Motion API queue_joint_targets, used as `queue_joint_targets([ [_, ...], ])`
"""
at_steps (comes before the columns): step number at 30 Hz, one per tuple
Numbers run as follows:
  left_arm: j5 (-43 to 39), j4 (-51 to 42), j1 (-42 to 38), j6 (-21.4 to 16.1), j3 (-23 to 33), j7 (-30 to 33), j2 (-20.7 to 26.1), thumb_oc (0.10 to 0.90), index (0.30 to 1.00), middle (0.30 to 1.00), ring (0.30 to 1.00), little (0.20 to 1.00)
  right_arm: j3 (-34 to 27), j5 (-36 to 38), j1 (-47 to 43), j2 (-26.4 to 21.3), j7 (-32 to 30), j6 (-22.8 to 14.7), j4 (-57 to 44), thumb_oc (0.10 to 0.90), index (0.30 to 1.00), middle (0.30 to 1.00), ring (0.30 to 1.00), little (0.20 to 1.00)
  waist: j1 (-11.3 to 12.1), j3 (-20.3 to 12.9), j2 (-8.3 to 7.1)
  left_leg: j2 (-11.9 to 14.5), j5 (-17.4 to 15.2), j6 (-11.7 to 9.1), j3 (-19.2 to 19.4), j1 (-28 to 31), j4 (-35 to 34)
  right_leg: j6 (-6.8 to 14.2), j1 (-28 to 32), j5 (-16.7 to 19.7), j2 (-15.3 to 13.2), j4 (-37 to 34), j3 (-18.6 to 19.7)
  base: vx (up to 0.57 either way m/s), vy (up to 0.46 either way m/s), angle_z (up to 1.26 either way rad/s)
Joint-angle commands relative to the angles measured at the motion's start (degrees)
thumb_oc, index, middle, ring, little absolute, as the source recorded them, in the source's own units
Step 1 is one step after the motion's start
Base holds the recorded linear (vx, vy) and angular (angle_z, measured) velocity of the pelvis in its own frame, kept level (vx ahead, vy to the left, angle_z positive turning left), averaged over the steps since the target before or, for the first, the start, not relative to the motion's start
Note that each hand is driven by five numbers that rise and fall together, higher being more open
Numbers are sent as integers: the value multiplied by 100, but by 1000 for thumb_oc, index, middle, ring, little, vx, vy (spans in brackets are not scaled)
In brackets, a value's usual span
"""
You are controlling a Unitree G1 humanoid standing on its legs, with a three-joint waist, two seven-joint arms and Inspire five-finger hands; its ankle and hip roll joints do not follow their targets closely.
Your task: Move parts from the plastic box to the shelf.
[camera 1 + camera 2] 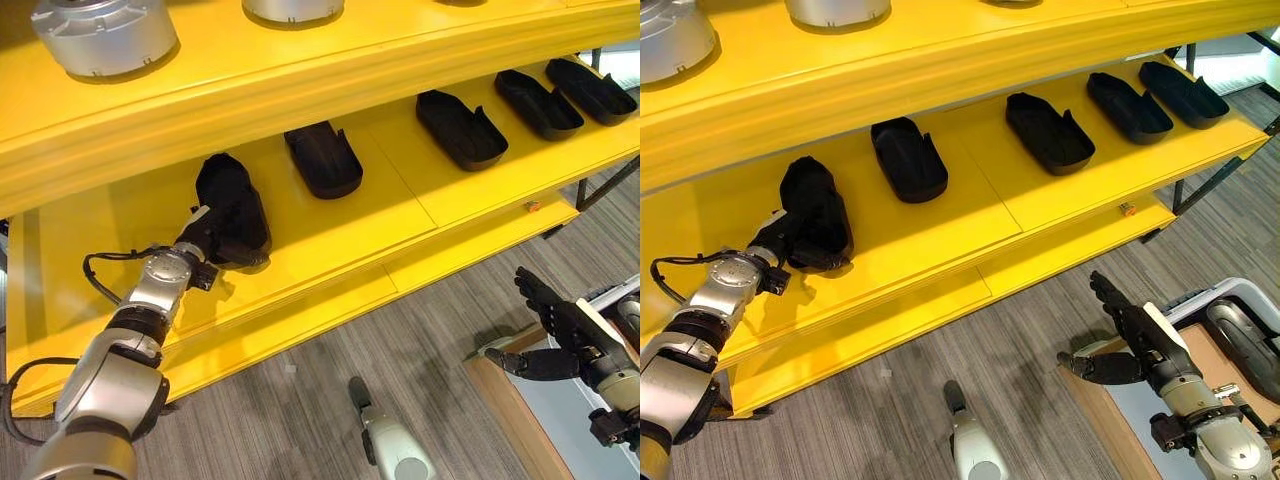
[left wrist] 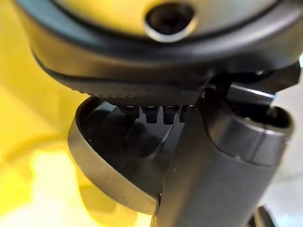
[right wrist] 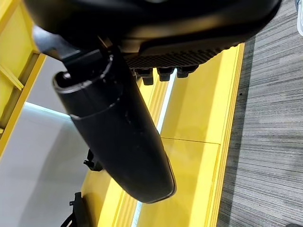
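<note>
Left robot hand (image 1: 215, 232) reaches into yellow shelf (image 1: 330, 215), fingers spread open at black part (image 1: 232, 205) at shelf's left end. Part appears resting on middle shelf board, long axis running front to back, matching four black parts (image 1: 323, 158) lined up toward right end. Right robot hand (image 1: 1132, 345) hangs low over floor, well clear of shelf, fingers straight and spread, empty. Left hand already open; left hand only one within reach.
</note>
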Motion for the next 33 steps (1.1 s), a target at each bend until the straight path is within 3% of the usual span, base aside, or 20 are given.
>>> queue_joint_targets([
  [1, -390, -294, -69, -81, 434, -76, -150, 900, 1000, 1000, 1000, 1000, -442, 382, -461, -393, -236, -409, -389, 900, 1000, 1000, 1000, 1000, -263, 331, 72, 840, 728, -342, -244, 63, 141, 517, -187, -119, -266, 418, 606, 0, 0, 0],
  [7, -1130, -417, 298, -149, 785, 114, -313, 900, 1000, 1000, 1000, 1000, -407, 348, -463, -447, -311, -444, -416, 900, 1000, 1000, 1000, 1000, -268, 327, 51, 857, 727, -347, -205, 61, 169, 507, -215, -115, -249, 427, 632, 0, -1, -4],
  [25, -1469, 86, 513, -192, 1560, 623, -276, 900, 1000, 1000, 1000, 1000, -263, 336, -333, -619, -369, -541, -432, 900, 1000, 1000, 1000, 1000, -179, 358, -19, 859, 705, -350, -237, 15, 208, 499, -235, -128, -247, 447, 607, 0, -1, 0],
  [33, -1804, -104, 625, -305, 1807, 876, -189, 900, 1000, 1000, 1000, 1000, -177, 332, -274, -692, -420, -591, -413, 900, 1000, 1000, 1000, 1000, -119, 392, -61, 855, 710, -347, -295, -19, 207, 492, -240, -121, -261, 451, 583, 0, 0, 0],
])
